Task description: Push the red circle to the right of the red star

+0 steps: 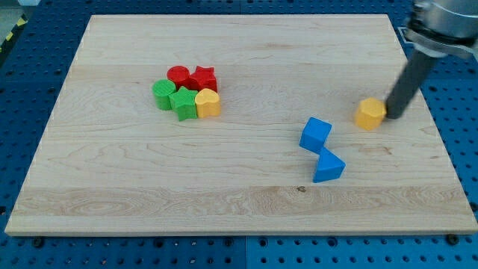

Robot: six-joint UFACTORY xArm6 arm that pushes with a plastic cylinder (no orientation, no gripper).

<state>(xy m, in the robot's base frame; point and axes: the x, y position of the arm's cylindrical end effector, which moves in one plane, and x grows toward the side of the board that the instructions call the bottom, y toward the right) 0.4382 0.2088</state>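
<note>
The red circle (178, 75) lies at the view's upper left of the board, touching the left side of the red star (203, 78). They are packed in a cluster with a green circle (163, 94), a green star (182, 101) and a yellow heart (208, 103). My tip (391, 117) is far off at the view's right, just right of a yellow hexagon block (370, 113) and touching or almost touching it.
A blue cube (315, 134) and a blue triangle (328, 167) lie right of the middle, below and left of my tip. The wooden board (239, 202) is edged by a blue perforated table.
</note>
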